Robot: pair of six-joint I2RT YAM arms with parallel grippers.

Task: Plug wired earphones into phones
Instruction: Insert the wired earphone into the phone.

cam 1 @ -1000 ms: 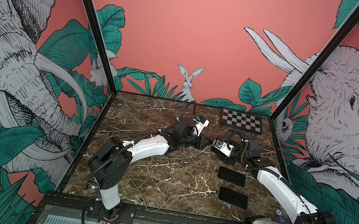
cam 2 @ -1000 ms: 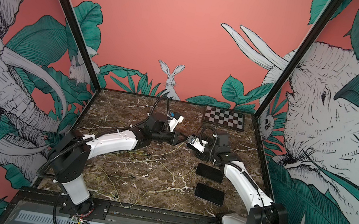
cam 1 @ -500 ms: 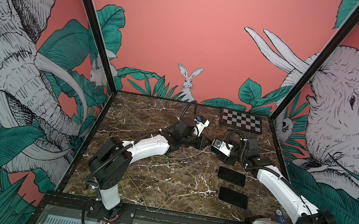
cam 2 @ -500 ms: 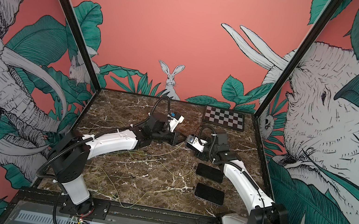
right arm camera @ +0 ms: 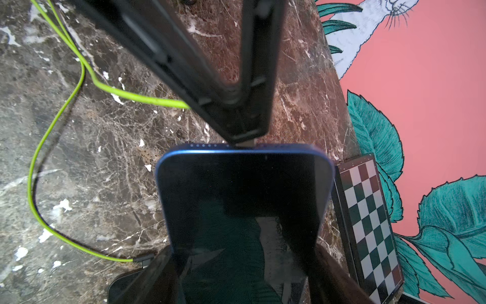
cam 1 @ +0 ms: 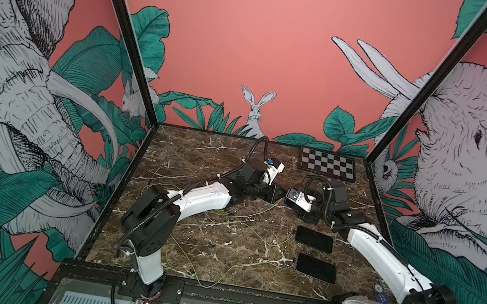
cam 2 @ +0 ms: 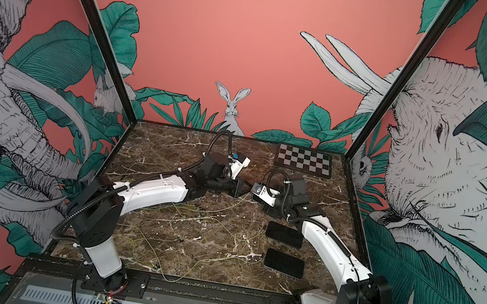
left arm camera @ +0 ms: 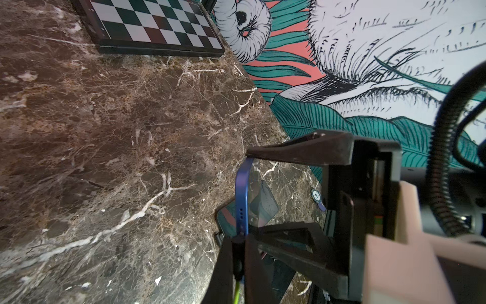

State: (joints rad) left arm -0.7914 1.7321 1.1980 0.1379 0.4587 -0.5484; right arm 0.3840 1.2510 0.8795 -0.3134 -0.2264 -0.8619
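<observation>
My right gripper [right arm camera: 244, 276] is shut on a phone [right arm camera: 244, 200] with a blue rim, one finger on each long side, holding it above the marble. My left gripper [left arm camera: 238, 243] is shut on the dark plug [left arm camera: 238, 263] of the wired earphones, whose yellow-green cord [left arm camera: 236, 292] trails back. The plug's tip meets the phone's short blue edge [left arm camera: 241, 194]. In both top views the two grippers meet at the table's middle back [cam 1: 278, 195] [cam 2: 244, 189]. Two more phones [cam 1: 314, 239] [cam 1: 316, 268] lie flat near the right arm.
A checkerboard plate [cam 1: 328, 164] lies at the back right corner. Loose yellow-green cords [cam 1: 224, 222] sprawl over the marble's middle and front. One cord's plug [right arm camera: 143, 259] ends at the edge of a flat phone [right arm camera: 123, 287]. A small blue disc [cam 1: 379, 290] sits by the right wall.
</observation>
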